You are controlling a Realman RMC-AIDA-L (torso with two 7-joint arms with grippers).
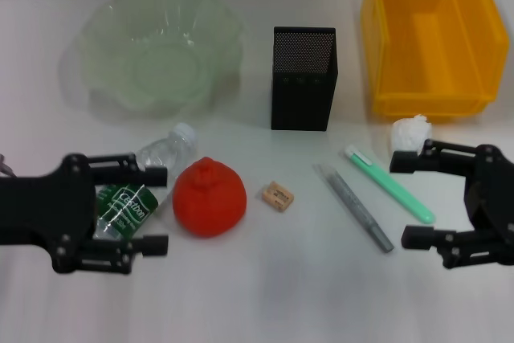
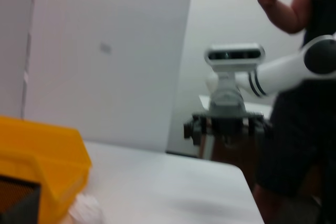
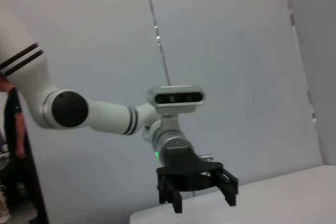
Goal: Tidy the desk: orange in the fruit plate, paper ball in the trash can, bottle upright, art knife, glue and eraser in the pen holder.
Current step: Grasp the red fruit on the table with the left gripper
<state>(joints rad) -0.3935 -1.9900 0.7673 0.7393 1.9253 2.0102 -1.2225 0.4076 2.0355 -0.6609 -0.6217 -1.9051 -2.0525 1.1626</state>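
Observation:
The bottle (image 1: 161,153) lies on its side on the white desk (image 1: 265,279), my open left gripper (image 1: 157,210) held well above its green label. The orange (image 1: 209,197) sits just right of it, and the tan eraser (image 1: 277,196) beyond that. A grey glue stick (image 1: 353,206) and a green art knife (image 1: 389,184) lie side by side. My right gripper (image 1: 403,198) is open high above the desk. The paper ball (image 1: 411,132) lies in front of the yellow trash can (image 1: 430,102). The fruit plate (image 1: 161,46) and pen holder (image 1: 303,78) stand behind, both empty.
The left wrist view shows the trash can (image 2: 42,166), a corner of the pen holder (image 2: 18,203), the paper ball (image 2: 86,208) and the right gripper (image 2: 226,127) far off. A person (image 2: 299,103) stands beyond the desk's edge. The right wrist view shows the left gripper (image 3: 197,184) far off.

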